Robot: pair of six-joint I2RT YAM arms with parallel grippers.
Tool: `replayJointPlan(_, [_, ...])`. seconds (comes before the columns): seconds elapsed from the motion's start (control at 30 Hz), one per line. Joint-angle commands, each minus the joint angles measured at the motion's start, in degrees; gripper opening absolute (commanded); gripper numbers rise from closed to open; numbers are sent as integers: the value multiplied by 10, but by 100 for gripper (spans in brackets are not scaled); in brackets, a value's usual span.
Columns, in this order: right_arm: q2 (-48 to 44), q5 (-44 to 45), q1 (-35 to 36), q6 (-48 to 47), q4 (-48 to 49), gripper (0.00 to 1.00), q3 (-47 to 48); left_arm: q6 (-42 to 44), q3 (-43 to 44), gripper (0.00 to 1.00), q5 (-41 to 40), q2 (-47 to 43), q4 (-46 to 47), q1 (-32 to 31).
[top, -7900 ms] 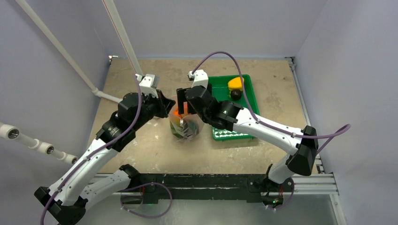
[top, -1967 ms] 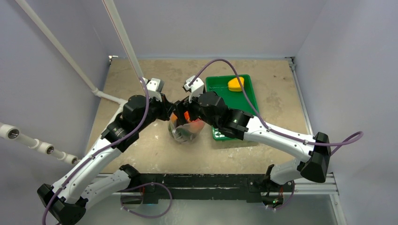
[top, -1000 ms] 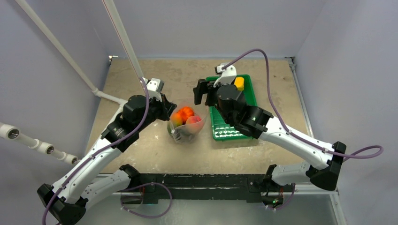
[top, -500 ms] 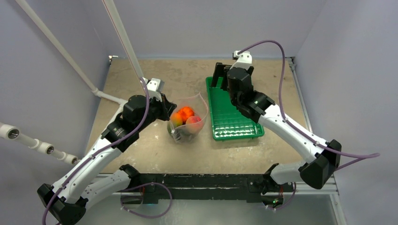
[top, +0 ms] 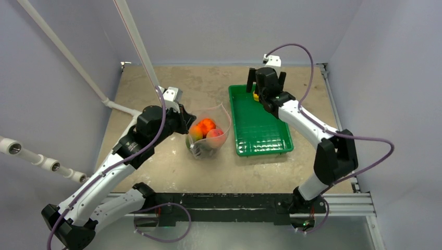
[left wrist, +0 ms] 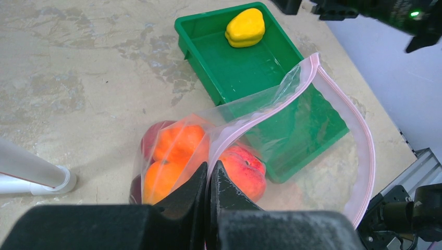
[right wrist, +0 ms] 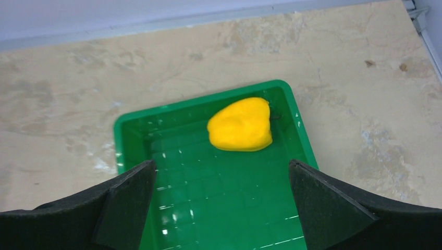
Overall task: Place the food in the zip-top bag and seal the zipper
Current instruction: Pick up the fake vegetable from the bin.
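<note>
While the yellow toy pepper lay alone at the far end of the green tray, close to the far wall, it was the only piece of food seen outside the zip-top bag. In the right wrist view its broader side ran roughly across the frame, about parallel to the line between the two fingers. It sat ahead of the fingertips and a little right of their midline, not yet between them. The right gripper hovered above that end of the tray with jaws spread wide, the gap well broader than the pepper, gripping nothing. Judged: next move needed a short advance forward and down, with a small shift right, before closing. The right arm was plainly nearer. The left gripper was well apart beside the tray, pinched tight on the bag's rim, holding the mouth and pinkish zipper up and open over the orange and peach pieces inside.
</note>
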Motion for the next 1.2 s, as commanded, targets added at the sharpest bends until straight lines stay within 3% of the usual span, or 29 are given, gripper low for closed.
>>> replayJointPlan(0.0, [39, -7, -13, -31, 31, 99, 3, 10, 4, 0, 0, -2, 7, 2])
replayJointPlan(0.53, [172, -25, -59, -129, 45, 99, 73, 11, 6, 0, 9, -7, 7, 2])
replayJointPlan(1.17, [257, -104, -90, -121, 44, 99, 120, 10, 6, 0, 8, -4, 7, 2])
